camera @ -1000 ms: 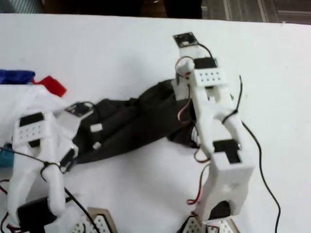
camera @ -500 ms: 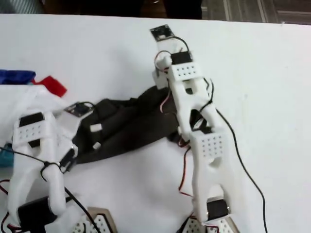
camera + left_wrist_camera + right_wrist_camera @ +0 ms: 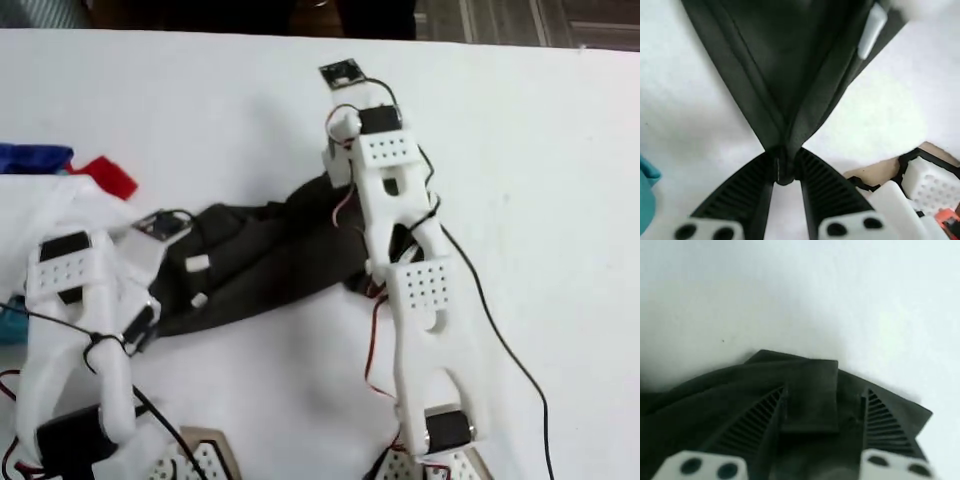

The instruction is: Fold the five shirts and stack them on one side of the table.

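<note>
A: Left gripper [image 3: 785, 169]?
B: Closed tight, pinching an edge of the black shirt [image 3: 270, 255], which lies bunched on the white table [image 3: 200, 110] between both arms.
A: Right gripper [image 3: 822, 412]?
B: Spread wide astride a shirt flap, gripping nothing.

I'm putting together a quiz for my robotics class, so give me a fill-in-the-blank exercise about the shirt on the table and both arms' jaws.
The shirt is ___ in colour. It lies on a table whose top is ___. The jaws of the left arm are ___ on a fold of the shirt. The jaws of the right arm stand ___ over the shirt's edge.
Missing words: black; white; shut; open.
</note>
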